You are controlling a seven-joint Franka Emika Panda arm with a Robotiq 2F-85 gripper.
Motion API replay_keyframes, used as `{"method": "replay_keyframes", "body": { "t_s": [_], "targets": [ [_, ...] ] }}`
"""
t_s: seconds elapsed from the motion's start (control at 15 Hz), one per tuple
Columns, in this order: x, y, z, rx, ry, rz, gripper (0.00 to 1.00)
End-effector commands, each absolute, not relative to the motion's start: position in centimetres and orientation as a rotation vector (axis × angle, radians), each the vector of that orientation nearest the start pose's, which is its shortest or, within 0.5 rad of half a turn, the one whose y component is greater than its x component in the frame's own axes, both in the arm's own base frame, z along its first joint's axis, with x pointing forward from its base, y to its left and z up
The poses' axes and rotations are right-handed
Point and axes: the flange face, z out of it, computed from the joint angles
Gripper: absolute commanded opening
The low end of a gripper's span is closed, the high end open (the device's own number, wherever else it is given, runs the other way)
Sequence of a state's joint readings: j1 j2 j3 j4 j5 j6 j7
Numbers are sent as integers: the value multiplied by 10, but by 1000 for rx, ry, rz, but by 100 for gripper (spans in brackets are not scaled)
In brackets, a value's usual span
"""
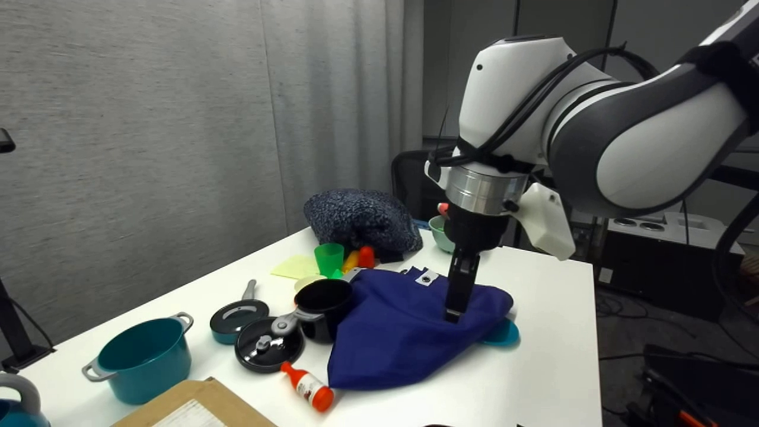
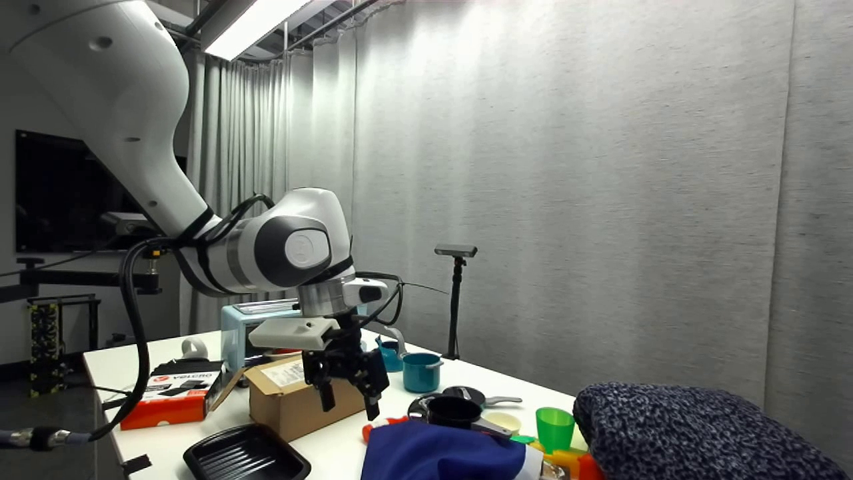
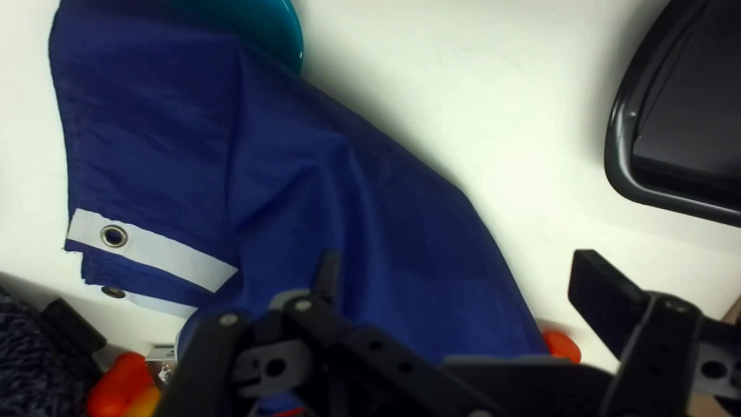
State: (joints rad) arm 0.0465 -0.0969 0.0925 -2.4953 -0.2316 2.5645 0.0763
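Claw [image 3: 460, 278], fingers [image 3: 602, 300] downward and apart, over blue cloth [image 3: 289, 191].

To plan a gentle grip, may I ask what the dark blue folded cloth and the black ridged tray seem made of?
The dark blue folded cloth looks like woven fabric, perhaps synthetic, faintly glossy: it creases softly. The black ridged tray may be coated metal or plastic, smooth: its rim reflects light.
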Motion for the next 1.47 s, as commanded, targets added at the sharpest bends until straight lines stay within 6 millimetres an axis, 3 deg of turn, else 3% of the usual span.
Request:
{"method": "replay_keyframes", "body": {
  "t_s": [0.0,0.27,0.6,0.87,1.4],
  "targets": [
    [471,73,338,-3233,-412,-292,100],
    [473,74,336,-3240,-386,-325,100],
    [510,75,320,-3224,-226,-446,100],
    [538,75,308,-3238,-220,-497,100],
    [560,61,273,-3309,-290,-349,100]
  ]
}}
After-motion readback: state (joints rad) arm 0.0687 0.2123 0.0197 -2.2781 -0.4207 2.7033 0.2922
